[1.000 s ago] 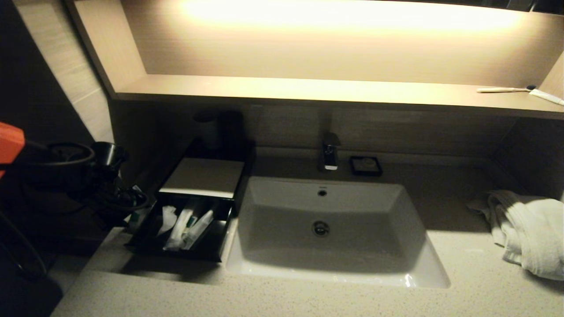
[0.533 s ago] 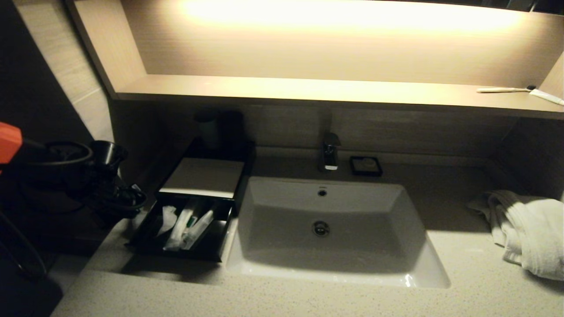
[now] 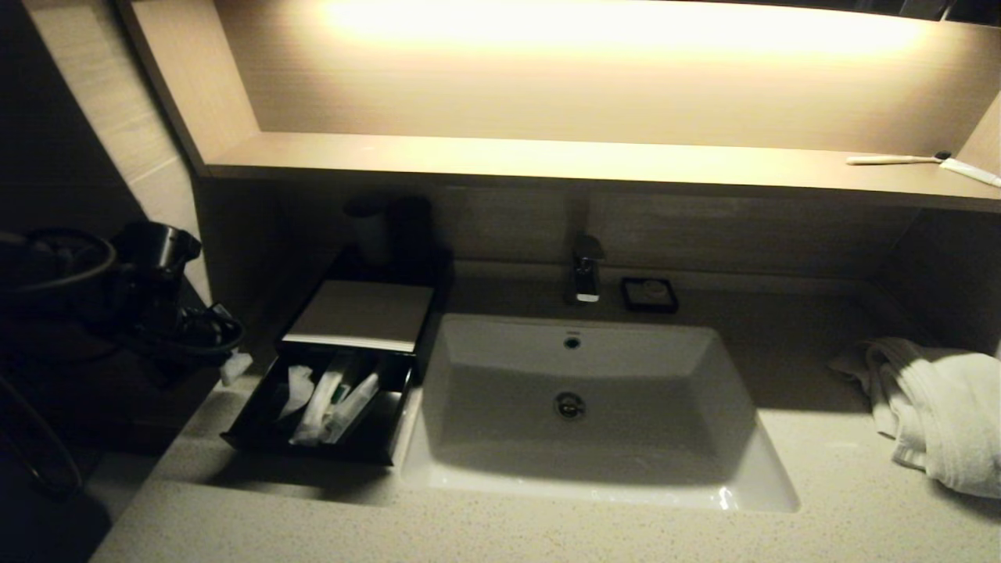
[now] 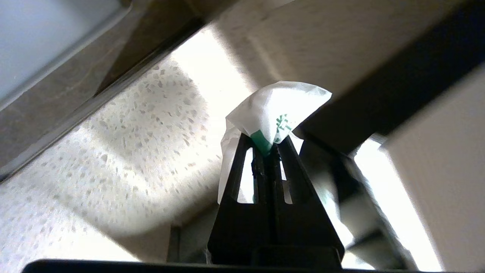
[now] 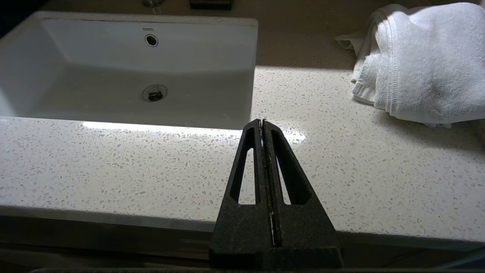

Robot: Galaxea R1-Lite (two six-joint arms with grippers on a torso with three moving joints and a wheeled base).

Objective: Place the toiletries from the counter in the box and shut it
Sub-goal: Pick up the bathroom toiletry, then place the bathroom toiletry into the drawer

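Observation:
My left gripper (image 4: 267, 146) is shut on a small white sachet (image 4: 274, 108) with green marks, held above the speckled counter (image 4: 125, 151). From the head camera the left gripper (image 3: 223, 356) hangs just left of the black box (image 3: 352, 317), with the sachet (image 3: 235, 365) at its tip. The box's front drawer (image 3: 258, 442) is pulled out and holds several white toiletries (image 3: 332, 403). My right gripper (image 5: 262, 123) is shut and empty, parked over the counter's front edge (image 5: 341, 182), out of the head view.
A white sink basin (image 3: 704, 438) lies right of the box, with a tap (image 3: 586, 270) and a small black soap dish (image 3: 649, 295) behind it. A white towel (image 3: 938, 407) lies at the far right. A bare toothbrush (image 3: 895, 159) rests on the lit shelf.
My left gripper has shut on the sachet and moved upward, carrying it. The drawer and its contents have not moved.

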